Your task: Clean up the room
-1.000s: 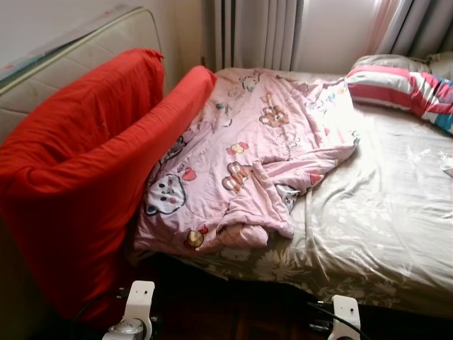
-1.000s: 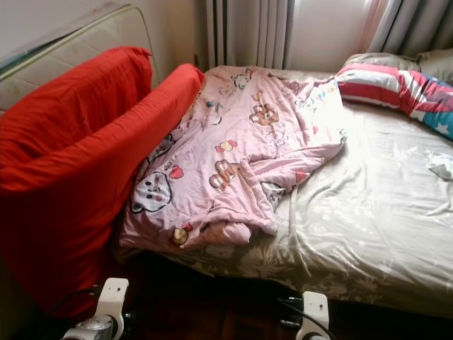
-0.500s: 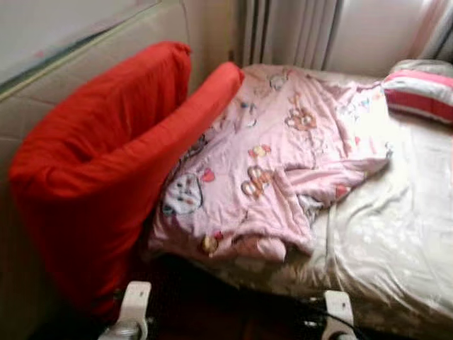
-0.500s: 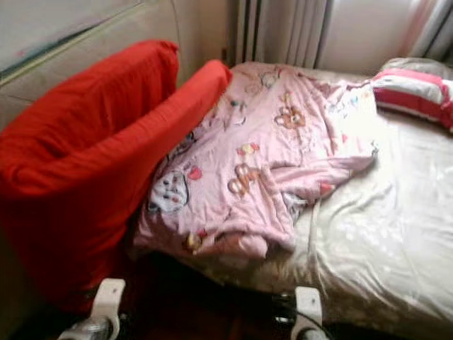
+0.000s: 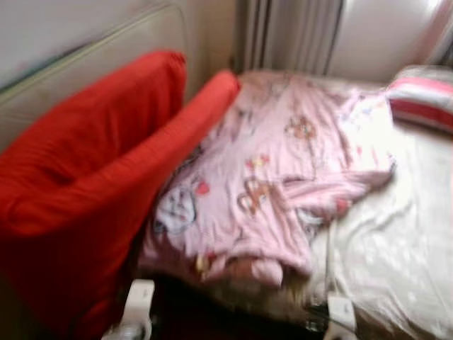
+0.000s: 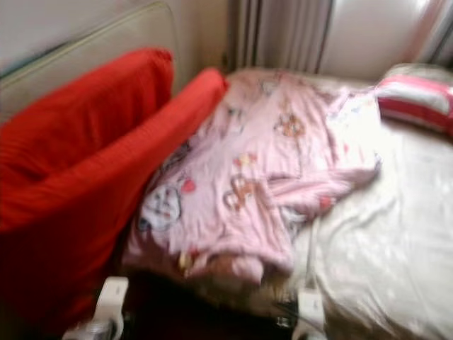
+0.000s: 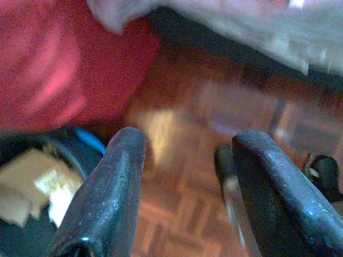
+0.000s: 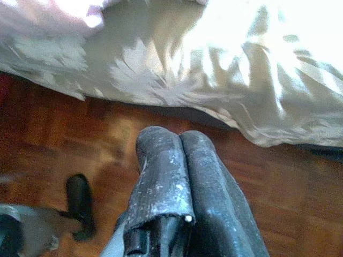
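Diagonally, pink quilt stretches from bed foot toward curtains.

One pink cartoon-print quilt, one red fabric-covered cushion, one pink-and-white striped pillow, one beige-sheeted bed.

Head views motion-blurred, pink quilt print unreadable, striped pillow cut off at edge

Pink cartoon-print quilt; red cover; beige floral sheet.
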Controlling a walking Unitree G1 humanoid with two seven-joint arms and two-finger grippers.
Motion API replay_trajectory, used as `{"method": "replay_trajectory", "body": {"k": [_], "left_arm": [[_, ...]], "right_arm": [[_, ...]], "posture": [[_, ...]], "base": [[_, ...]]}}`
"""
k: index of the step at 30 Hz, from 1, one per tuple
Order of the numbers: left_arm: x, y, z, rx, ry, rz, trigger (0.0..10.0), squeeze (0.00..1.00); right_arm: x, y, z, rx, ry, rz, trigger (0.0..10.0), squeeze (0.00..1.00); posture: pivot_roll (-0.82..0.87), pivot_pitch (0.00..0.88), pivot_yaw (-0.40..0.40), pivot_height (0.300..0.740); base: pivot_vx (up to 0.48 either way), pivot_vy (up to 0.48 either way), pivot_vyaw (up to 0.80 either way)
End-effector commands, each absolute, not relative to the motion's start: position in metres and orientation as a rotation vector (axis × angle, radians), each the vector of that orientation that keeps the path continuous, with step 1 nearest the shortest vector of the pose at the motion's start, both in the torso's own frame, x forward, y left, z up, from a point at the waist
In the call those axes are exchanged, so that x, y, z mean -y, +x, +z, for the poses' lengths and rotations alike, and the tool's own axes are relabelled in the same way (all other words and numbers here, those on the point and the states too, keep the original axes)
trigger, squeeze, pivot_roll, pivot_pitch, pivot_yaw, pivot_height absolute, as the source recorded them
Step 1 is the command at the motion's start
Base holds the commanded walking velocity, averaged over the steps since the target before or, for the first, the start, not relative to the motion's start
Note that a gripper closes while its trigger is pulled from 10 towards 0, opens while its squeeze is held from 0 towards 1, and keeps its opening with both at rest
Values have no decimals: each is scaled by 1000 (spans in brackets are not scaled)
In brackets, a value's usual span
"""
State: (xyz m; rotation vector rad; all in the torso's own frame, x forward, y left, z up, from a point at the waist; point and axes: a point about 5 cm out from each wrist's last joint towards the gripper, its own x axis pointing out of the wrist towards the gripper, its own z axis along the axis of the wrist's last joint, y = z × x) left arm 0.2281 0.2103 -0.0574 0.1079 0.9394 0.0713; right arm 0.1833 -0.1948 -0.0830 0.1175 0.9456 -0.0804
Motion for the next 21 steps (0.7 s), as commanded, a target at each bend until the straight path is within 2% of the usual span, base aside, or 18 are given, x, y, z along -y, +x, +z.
{"method": "replay_trajectory", "body": {"k": [1,12,21], "left_arm": [[-206,228,-59,-930,77,73,10000,0],[-205,231,-56,-865,32,86,10000,0],[-206,234,-51,-773,21,104,10000,0]], "right_arm": [[204,182,-82,-936,98,-98,10000,0],[204,191,-74,-813,75,-78,10000,0],[202,202,-62,-637,14,-19,10000,0]], "posture": [[-108,24,27,740],[-110,17,31,740],[-120,0,34,740]], "base": [[0,0,0],[0,0,0],[0,0,0]]}}
